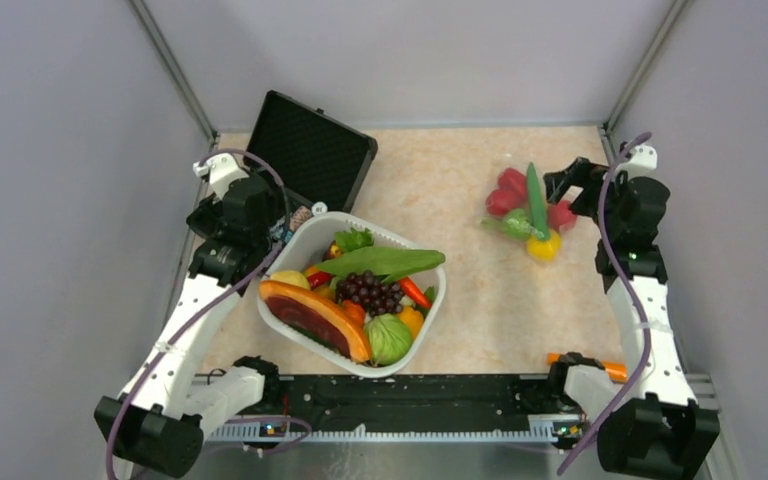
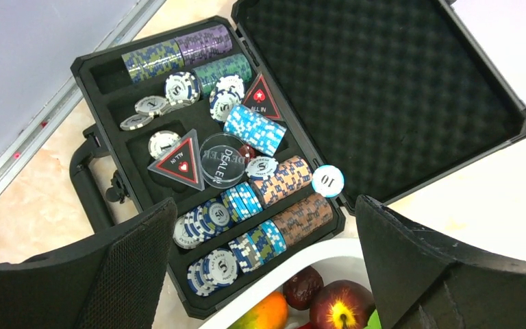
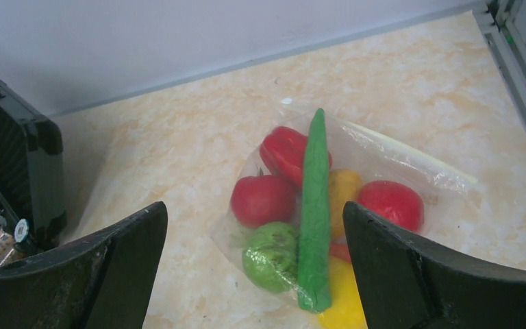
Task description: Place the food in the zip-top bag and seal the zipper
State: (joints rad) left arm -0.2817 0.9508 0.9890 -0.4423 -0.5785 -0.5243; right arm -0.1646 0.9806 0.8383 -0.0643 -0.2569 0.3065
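My left tool (image 2: 266,201) and right tool (image 3: 254,205) both gape, empty.
Zip-top bag (image 3: 445,192), food (image 3: 264,200) bunched in it, lies far right on the worktop (image 3: 178,151): limp, slippery film, so I'd pinch the stiffer zipper (image 3: 411,154) edge.

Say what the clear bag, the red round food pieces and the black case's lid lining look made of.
Clear crinkly bag: thin plastic film, by its wrinkles and glints. Red round pieces: likely hard plastic, smooth with a soft sheen. Black case lid lining: seemingly foam, matte with egg-crate dimples.
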